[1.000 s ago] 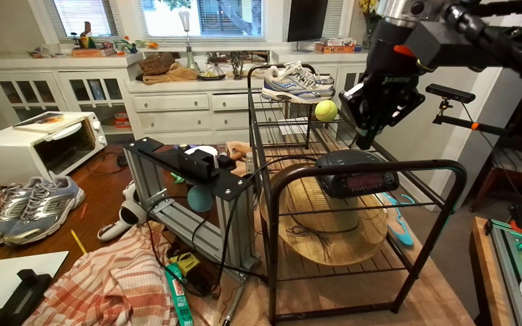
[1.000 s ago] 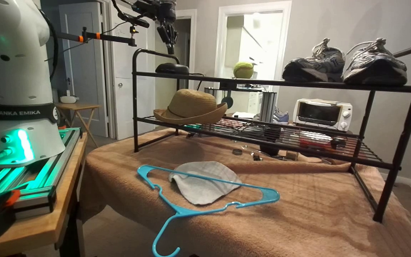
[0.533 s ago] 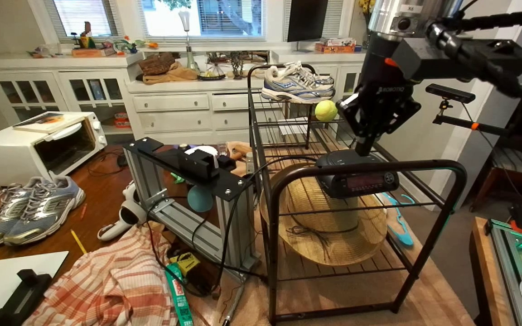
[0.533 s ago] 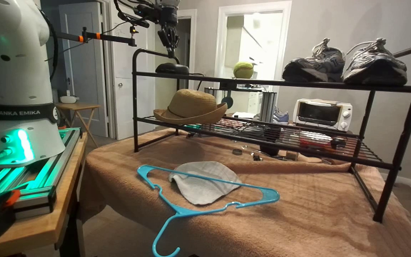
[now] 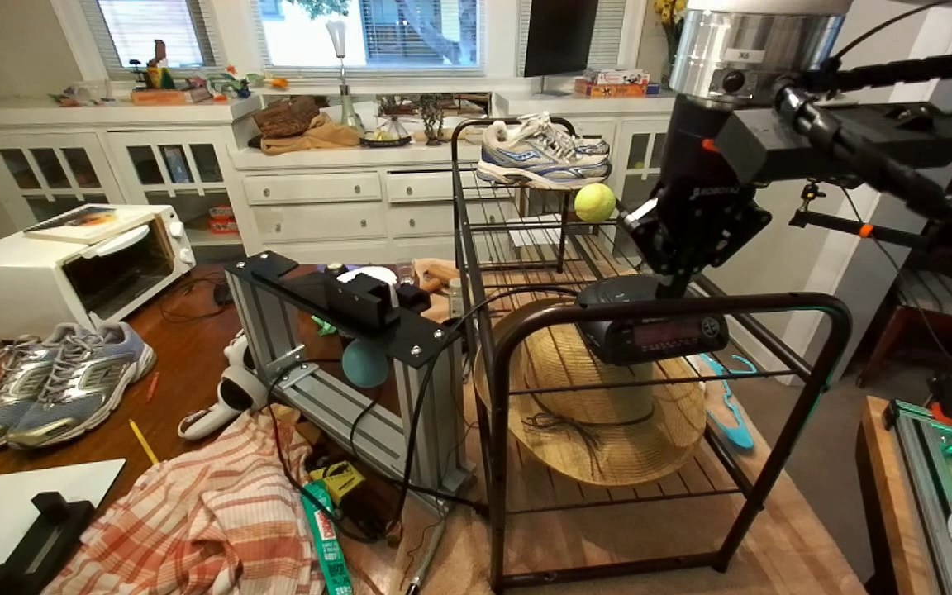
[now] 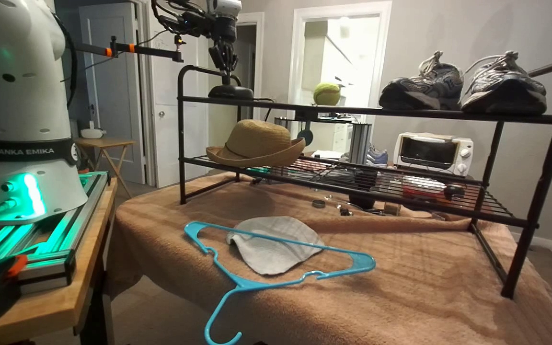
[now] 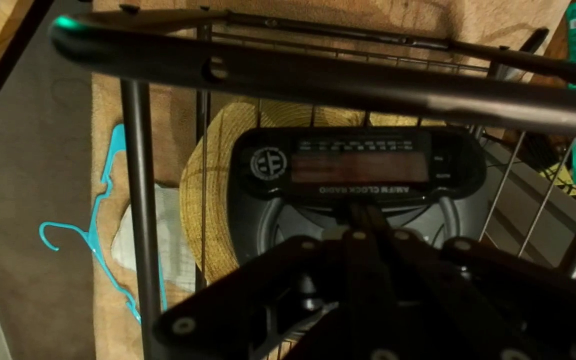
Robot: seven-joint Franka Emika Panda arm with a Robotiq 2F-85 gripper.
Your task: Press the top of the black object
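The black clock radio [image 7: 358,170] is touched on top by the gripper [image 6: 226,82] — jaws pressed together — and is borne by the rack [image 6: 372,111] above a straw hat [image 6: 259,140].

Black clock radio [image 7: 359,172], level atop rack [image 7: 368,93]

In an exterior view, the line of sight slants down the length of the rack [image 5: 765,302], facing windows [image 5: 364,41] at eleven o'clock. In an exterior view set lower, it runs across the rack, the robot base [image 6: 27,187] at nine o'clock. Both exterior views share the rack, straw hat [image 6: 259,141], tennis ball [image 6: 327,94] and toaster oven [image 6: 427,152]. The wrist view, nearest, faces down onto the clock radio [image 7: 360,167], the tool [image 7: 363,212] occupying four to seven o'clock.
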